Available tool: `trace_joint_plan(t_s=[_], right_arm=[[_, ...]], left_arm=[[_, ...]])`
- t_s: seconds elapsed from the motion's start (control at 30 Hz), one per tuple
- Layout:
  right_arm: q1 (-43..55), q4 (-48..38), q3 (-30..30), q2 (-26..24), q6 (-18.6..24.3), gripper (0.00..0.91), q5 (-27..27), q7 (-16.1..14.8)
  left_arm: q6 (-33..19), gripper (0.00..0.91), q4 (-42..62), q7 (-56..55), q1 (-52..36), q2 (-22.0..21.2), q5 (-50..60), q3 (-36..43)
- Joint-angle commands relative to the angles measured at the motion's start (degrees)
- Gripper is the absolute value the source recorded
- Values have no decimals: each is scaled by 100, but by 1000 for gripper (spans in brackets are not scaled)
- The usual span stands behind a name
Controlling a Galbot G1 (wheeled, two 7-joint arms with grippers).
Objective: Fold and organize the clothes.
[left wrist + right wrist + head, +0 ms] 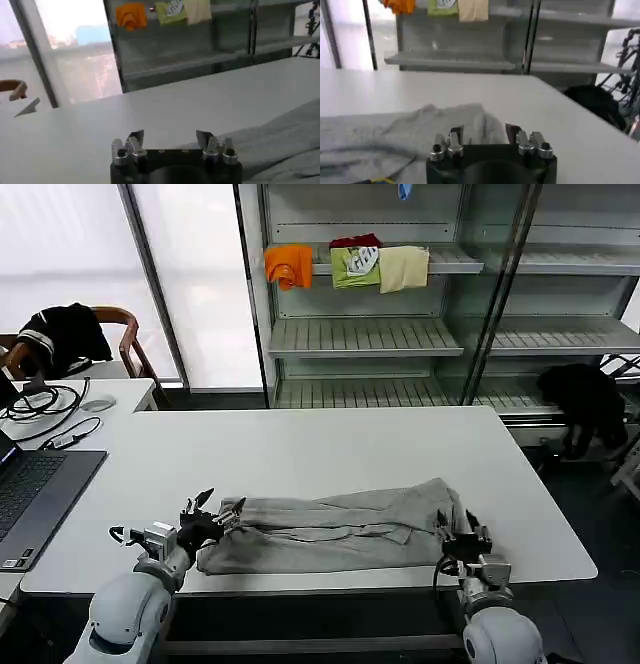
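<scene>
A white tabletop (pixel 300 444) carries one light grey shirt (pixel 330 529), lying as a long rumpled band along the near edge, roughly centred between the two near corners. At the shirt's left end the left tool (pixel 218 509) sits low over the tabletop with its fingers spread apart and empty, their tips just at the cloth's edge; the left wrist view shows the two fingers (pixel 135 140) parted with bare tabletop between them and grey fabric beside. The shirt looks like thin, soft cotton: light, limp and creased, likely to sag and drag when lifted and to slide a little on the smooth surface, so a pinch at each end fold or hem, taken by both tools together, seems the safest hold. At the shirt's right end the right tool (pixel 462 529) hovers just over a raised bunch of cloth, its fingers also parted and holding nothing. Further left, near the tabletop's left edge, lie a laptop (pixel 35 494), cables (pixel 45 404) and a mouse (pixel 97 403), well apart from the shirt. Behind the far edge stands a metal shelf unit (pixel 365 334) with orange (pixel 289 264), green (pixel 355 264) and cream (pixel 403 267) folded garments. Nothing lies between the tools and the shirt, though the near edge is close and cloth could slip off it.
</scene>
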Motion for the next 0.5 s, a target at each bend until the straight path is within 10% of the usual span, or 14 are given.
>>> trace_joint_plan(t_s=[0.03, 0.5], right_arm=[[93, 499, 435, -214, -26, 907, 247, 83], [61, 470, 396, -276, 49, 907, 380, 159]], left_arm=[[103, 907, -110, -450, 151, -821, -22, -118], [98, 907, 165, -515, 353, -1200, -83, -215]])
